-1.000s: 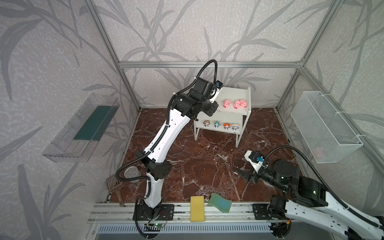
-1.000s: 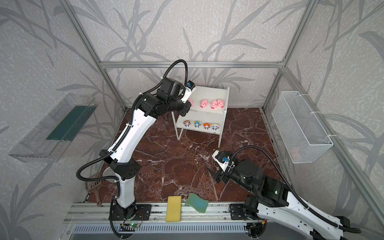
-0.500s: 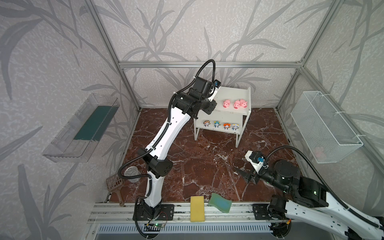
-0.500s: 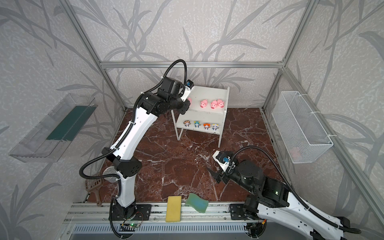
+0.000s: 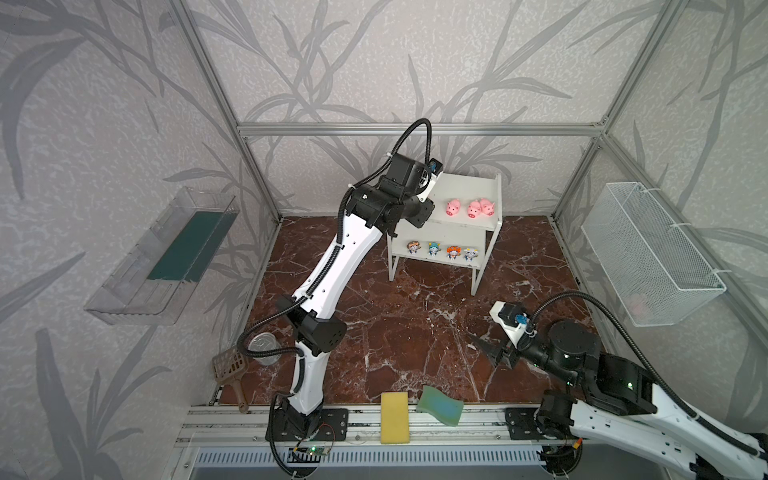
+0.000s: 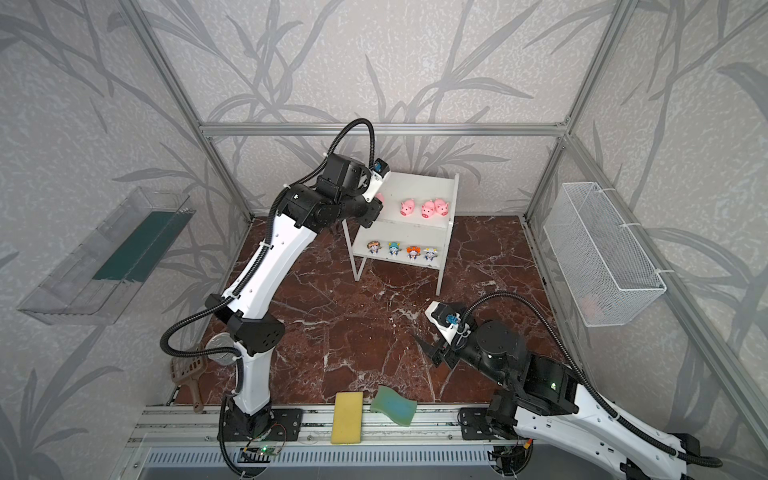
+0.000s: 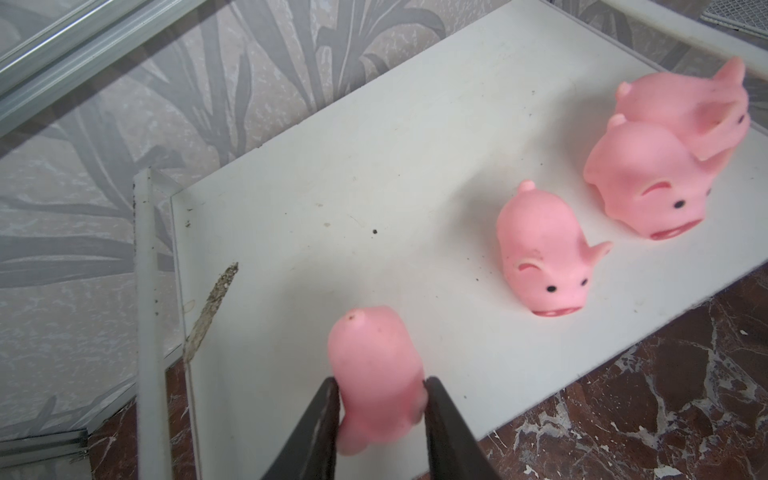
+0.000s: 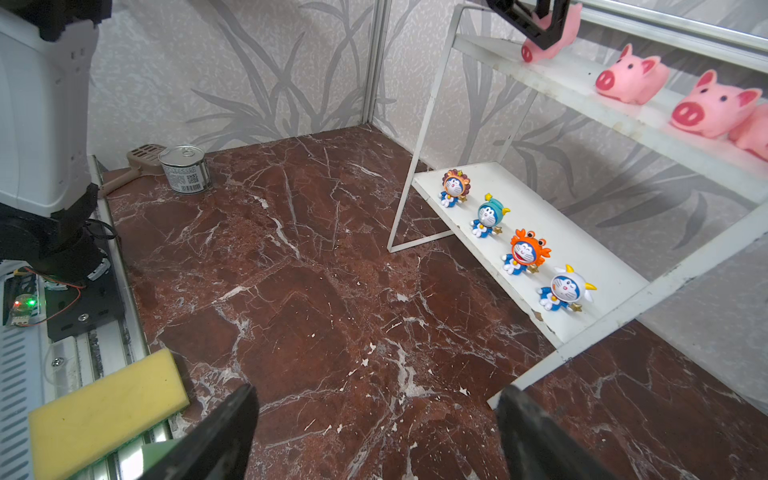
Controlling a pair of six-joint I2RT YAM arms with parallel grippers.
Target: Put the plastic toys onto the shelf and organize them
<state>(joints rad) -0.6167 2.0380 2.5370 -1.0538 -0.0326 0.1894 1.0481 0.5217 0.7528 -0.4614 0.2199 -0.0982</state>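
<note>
The white shelf stands at the back of the marble floor. Three pink pigs sit on its top board, and several cartoon figurines stand in a row on the lower board. My left gripper is over the left end of the top board. Its fingers press both sides of a fourth pink pig, whose snout touches the board in the right wrist view. My right gripper hovers open and empty low over the floor at front right.
A yellow sponge and a green sponge lie on the front rail. A tin can and a brown scoop sit at front left. A clear tray hangs on the left wall, a wire basket on the right.
The left gripper's jaws have widened slightly around the pig, and its wrist has shifted a little over the top board. The right arm has not moved.
</note>
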